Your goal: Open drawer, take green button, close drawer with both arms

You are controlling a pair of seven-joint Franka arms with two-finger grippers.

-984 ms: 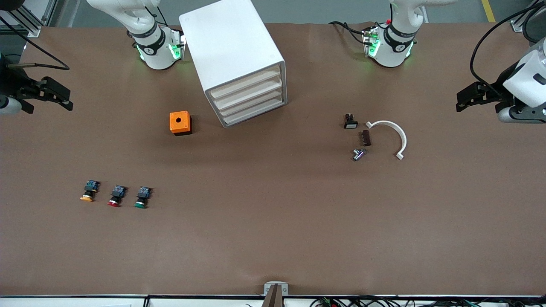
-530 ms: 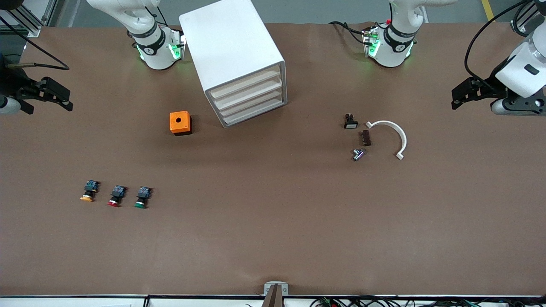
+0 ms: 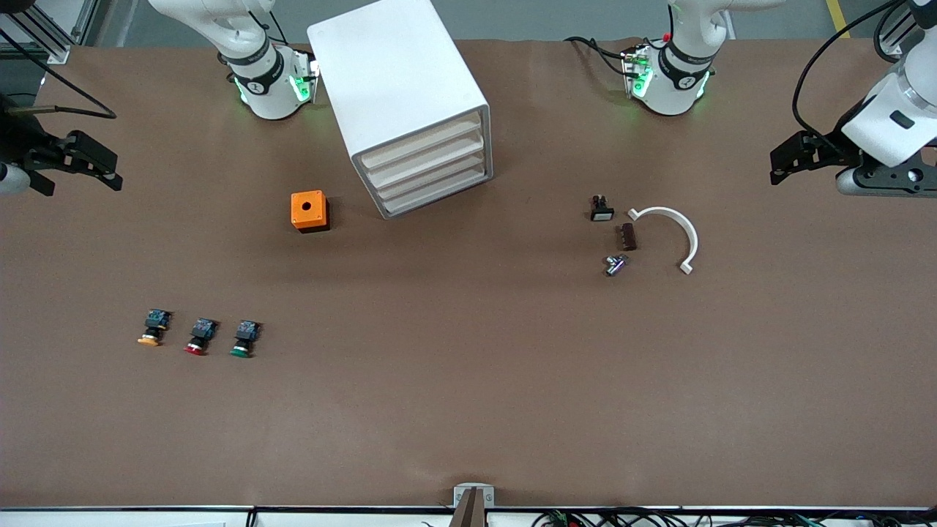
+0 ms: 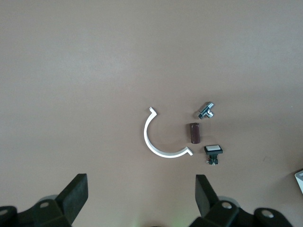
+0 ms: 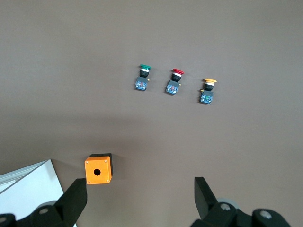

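Three push buttons lie in a row toward the right arm's end of the table: the green-capped button (image 3: 243, 339), a red-capped one (image 3: 199, 337) at its 9 o'clock, then an orange-capped one (image 3: 152, 328). One white cabinet (image 3: 401, 102) shows what look like four shut drawers; one orange box (image 3: 309, 211) sits beside it. The left gripper (image 4: 142, 198) and right gripper (image 5: 141, 198) hang wide apart, empty, over the table's ends. Four small parts lie toward the left arm's end, among them a white curved clip (image 3: 673, 233).
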